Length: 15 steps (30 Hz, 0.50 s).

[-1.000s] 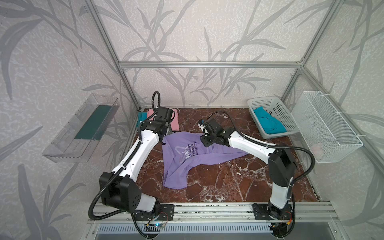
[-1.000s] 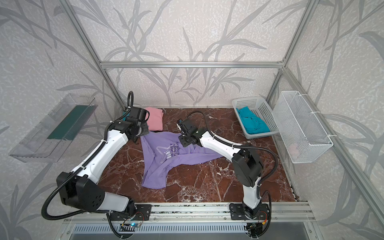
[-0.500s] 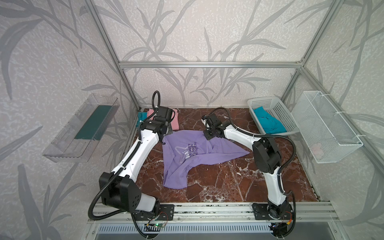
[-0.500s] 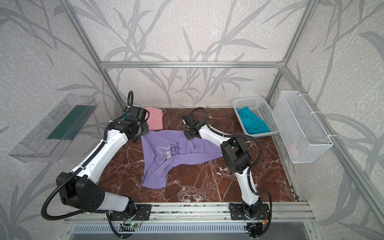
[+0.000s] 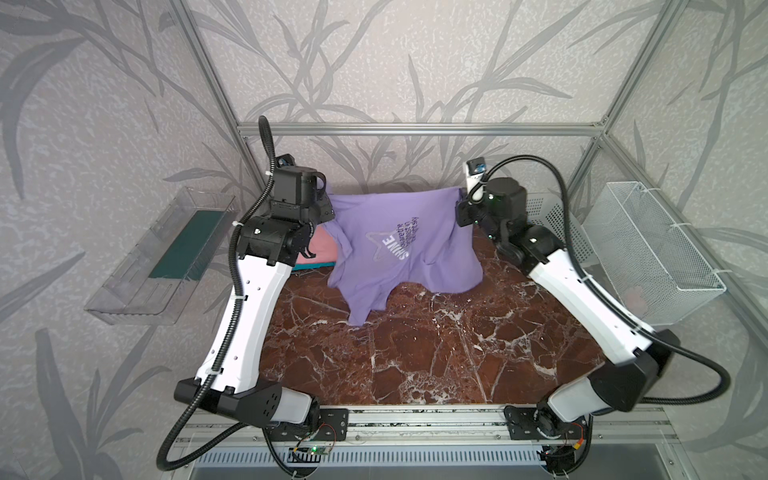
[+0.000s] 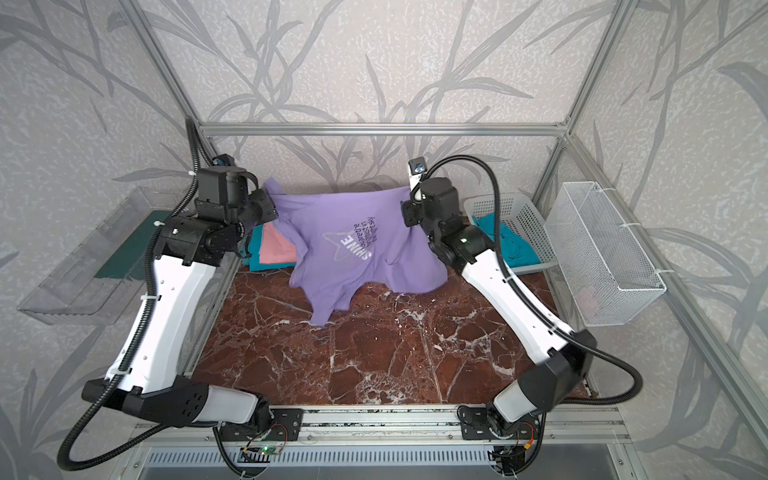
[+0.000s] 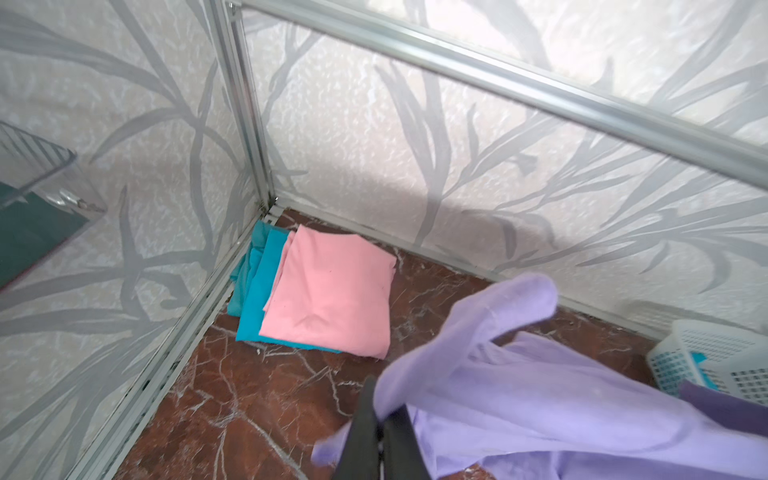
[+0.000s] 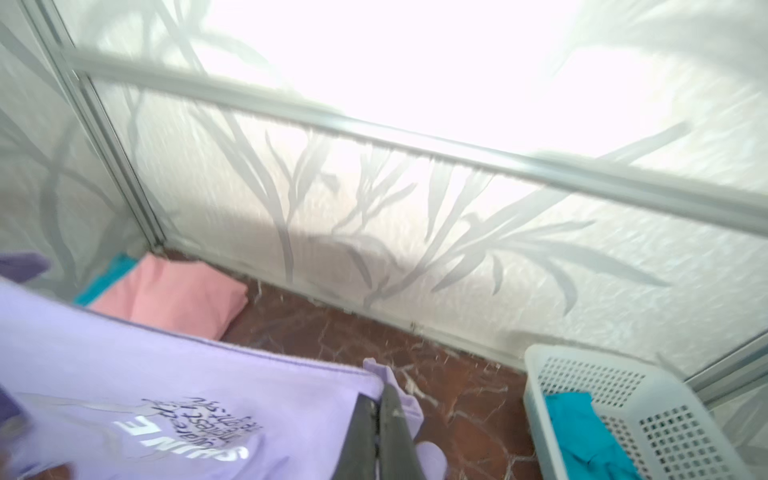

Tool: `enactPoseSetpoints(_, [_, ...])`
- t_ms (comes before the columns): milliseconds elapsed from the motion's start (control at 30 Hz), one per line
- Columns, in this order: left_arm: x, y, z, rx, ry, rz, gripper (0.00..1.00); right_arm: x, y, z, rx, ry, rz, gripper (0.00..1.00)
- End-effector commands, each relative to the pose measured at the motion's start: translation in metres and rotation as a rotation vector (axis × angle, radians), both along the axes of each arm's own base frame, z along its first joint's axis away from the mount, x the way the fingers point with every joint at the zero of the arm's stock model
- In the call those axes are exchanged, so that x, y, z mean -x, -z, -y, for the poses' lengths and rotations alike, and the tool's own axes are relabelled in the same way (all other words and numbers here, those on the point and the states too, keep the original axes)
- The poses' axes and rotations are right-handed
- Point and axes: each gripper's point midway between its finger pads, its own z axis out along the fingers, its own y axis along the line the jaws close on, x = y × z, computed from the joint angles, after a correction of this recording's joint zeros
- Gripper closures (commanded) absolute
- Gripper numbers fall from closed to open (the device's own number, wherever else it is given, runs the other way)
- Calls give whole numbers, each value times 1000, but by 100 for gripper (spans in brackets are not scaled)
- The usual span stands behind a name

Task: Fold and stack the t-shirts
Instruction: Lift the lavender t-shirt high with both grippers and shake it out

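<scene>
Lavender t-shirt (image 5: 386, 245): light, limp cotton, likely to sag. Hangs spread over far tabletop (image 5: 415, 353). Left end effector (image 7: 380, 419) and right end effector (image 8: 376, 401) each clamp an upper corner; edges are probably the best hold.

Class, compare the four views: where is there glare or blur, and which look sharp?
Right wrist view: back wall blown out white, lavender t-shirt slightly blurred. Left wrist view: sharp, pink t-shirt evenly lit. Both top views: crisp, softly lit.
</scene>
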Motion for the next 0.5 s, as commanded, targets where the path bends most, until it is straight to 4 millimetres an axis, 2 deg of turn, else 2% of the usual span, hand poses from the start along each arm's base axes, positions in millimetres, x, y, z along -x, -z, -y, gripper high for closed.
enactPoseSetpoints(0, [38,-49,-5,51,20,133,100,31,-35,26,-21,43,105,100])
enactPoseSetpoints(167, [80,-95,-10,116,40,292,100,98,-79,32,-72,-70,213,100])
enactPoseSetpoints(267, [103,-118,-13,146,54,370,100,129,-88,31,-103,-144,222,100])
enactPoseSetpoints(333, [116,-132,-15,157,62,414,100,139,-86,32,-116,-179,203,100])
enactPoseSetpoints(467, [126,-145,-20,146,50,454,100,141,-76,41,-112,-142,179,100])
